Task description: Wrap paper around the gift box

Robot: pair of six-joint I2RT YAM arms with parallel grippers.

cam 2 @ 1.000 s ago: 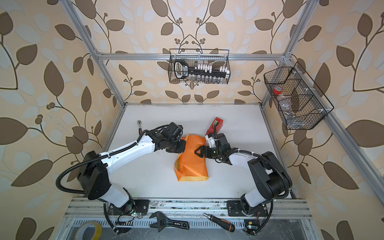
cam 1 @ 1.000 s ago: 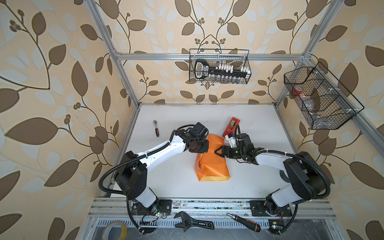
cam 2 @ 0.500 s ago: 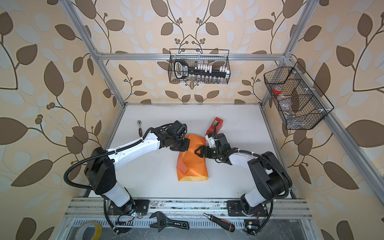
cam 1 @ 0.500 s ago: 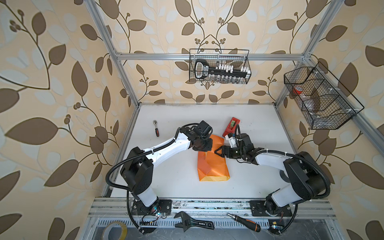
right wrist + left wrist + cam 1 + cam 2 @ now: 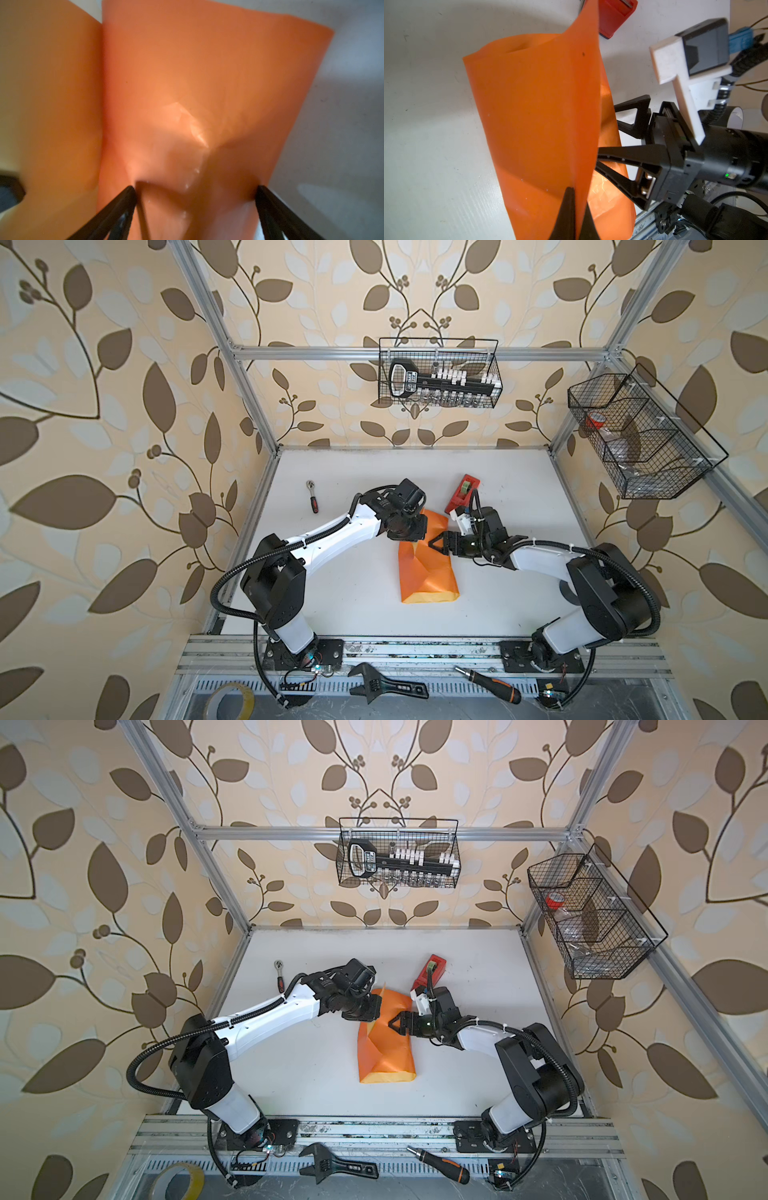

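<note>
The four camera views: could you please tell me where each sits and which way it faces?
Top view: high at the front, looking down on the table; both arms show.
Top view: beside it, facing alike; paper between both arms.
Left wrist: on the left arm, along the left gripper shut on the paper; right gripper shows.
Right wrist: on the right arm, close on the paper; its open fingertips show.
All share the paper.

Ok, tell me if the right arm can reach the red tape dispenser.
Probably yes: the tape dispenser lies close beside the right gripper, nothing between, though its open jaws touch the paper.
</note>
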